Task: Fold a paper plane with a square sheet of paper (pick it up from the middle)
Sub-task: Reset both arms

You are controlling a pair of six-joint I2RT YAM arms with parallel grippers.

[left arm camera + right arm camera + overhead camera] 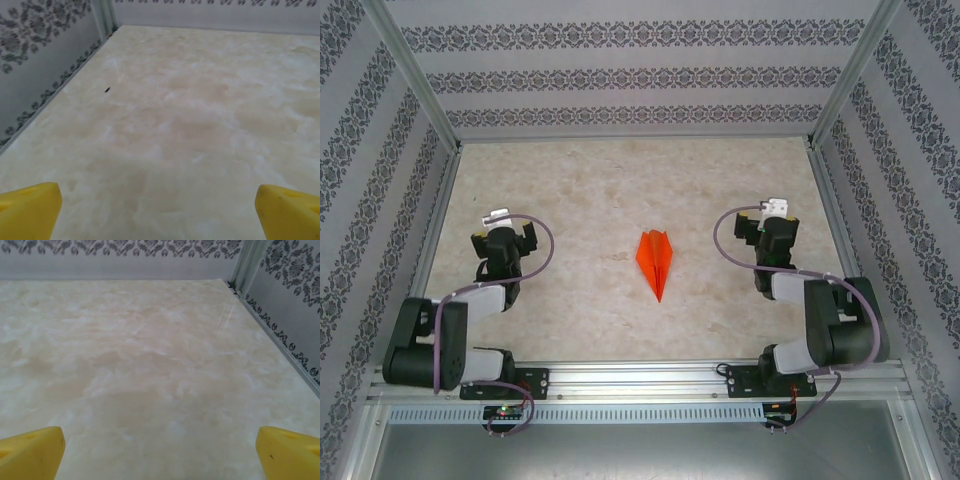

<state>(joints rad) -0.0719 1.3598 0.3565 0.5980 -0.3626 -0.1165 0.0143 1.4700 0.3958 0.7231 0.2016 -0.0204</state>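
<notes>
Nearest to us, in the top view, the rail point(640, 378) runs along the near edge of the table point(570, 190) and carries both bases, with the left arm point(430, 340) folded at its left end and the right arm point(825, 330) at its right. Each arm reaches forward over the pale marbled top. We find the left gripper point(504, 235) over the left part of the table and the right gripper point(768, 225) over the right part, both well apart from the plane point(657, 262). In the wrist views we see the yellow fingers spread wide, one tip in each lower corner, the left fingers point(27, 212) and the right fingers point(30, 452), with bare table between them. Neither gripper holds anything. The plane, a slim orange dart with a centre crease, lies flat on the table about midway between the two grippers, its pointed nose toward the near edge and its wider tail toward the far wall. A small dark speck point(107, 90) sits on the table ahead of the left gripper, near the left wall. Farthest off, we see the patterned walls point(620, 75) closing the table on three sides and meeting at metal corner posts point(245, 262).
</notes>
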